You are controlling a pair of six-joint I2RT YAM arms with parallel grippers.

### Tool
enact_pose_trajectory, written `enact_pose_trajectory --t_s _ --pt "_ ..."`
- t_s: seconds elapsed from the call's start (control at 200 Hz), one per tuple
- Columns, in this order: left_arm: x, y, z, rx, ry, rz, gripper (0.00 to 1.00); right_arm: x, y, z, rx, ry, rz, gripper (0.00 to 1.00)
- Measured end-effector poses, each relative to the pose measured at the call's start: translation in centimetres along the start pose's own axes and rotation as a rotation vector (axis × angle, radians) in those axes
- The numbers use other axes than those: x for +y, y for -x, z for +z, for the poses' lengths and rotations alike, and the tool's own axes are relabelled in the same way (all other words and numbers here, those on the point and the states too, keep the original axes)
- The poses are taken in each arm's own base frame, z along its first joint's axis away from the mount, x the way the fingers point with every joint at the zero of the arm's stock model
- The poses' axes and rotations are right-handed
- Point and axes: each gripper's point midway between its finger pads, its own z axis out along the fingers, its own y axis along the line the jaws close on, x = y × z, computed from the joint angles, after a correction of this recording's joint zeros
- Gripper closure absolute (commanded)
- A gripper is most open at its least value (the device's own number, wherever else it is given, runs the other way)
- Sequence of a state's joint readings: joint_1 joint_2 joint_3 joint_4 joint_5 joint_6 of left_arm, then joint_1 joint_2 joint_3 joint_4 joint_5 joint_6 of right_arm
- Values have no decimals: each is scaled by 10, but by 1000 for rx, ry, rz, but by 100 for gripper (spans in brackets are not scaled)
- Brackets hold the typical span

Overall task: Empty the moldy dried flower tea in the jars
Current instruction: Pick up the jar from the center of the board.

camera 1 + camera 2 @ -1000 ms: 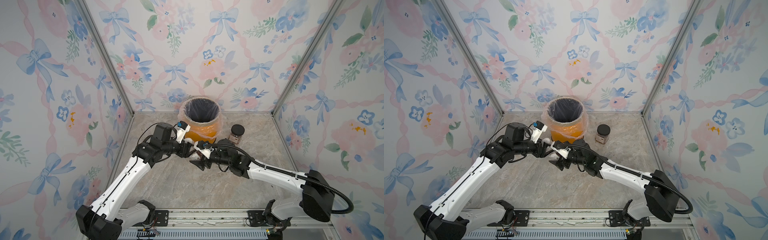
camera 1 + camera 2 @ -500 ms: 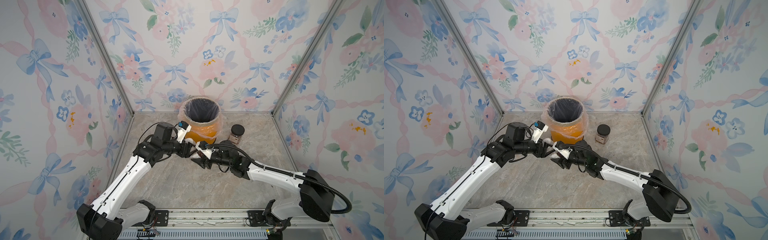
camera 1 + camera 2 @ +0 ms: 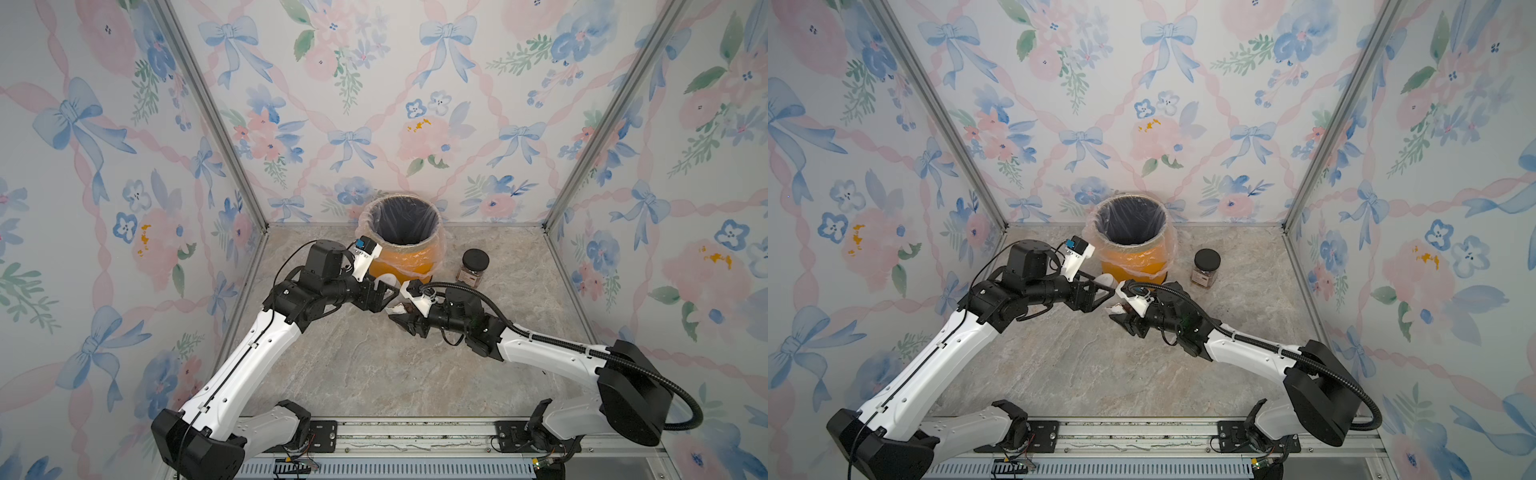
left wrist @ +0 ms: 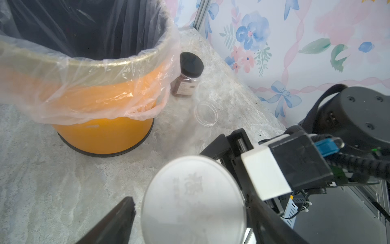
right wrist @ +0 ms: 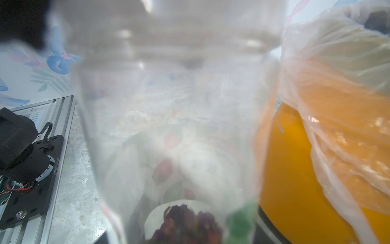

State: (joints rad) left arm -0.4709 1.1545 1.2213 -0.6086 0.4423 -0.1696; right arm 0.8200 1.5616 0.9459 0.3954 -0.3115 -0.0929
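A round clear jar (image 5: 168, 105) with a white lid (image 4: 193, 200) sits between my two grippers, just in front of the orange bin (image 3: 415, 259). My right gripper (image 3: 402, 316) is shut on the jar's body. Dark reddish dried flower tea (image 5: 185, 226) lies inside it, and shows brown in both top views (image 3: 1119, 308). My left gripper (image 4: 190, 202) is open around the white lid, with a gap between one finger (image 4: 118, 219) and the lid's edge. A second jar (image 3: 473, 268) with a black lid and brown tea stands to the right of the bin.
The orange bin (image 3: 1133, 259) has a clear plastic liner and stands open against the back wall. A small clear round rim (image 4: 206, 114) lies on the marble table (image 3: 374, 365) near the black-lidded jar (image 4: 187, 78). Flowered walls close three sides.
My right gripper has closed on the jar's body. My left gripper's jaws have spread wider, off the white lid. Both arms stay nearly in place.
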Motion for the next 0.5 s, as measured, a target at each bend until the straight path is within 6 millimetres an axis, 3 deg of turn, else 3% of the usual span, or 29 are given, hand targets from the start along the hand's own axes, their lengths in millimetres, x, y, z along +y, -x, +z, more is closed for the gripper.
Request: enact_pose_trajectory --t_s 0.22,0.36,0.5 --pt "-10 18 -16 -61 -8 92 2 -10 11 -20 -29 -15 4 41" --pt "-23 32 -29 -106 -40 181 2 -9 26 -44 -44 3 -9 39" --pt "-31 32 -29 -111 -76 285 2 -15 35 -74 -44 20 -18 38"
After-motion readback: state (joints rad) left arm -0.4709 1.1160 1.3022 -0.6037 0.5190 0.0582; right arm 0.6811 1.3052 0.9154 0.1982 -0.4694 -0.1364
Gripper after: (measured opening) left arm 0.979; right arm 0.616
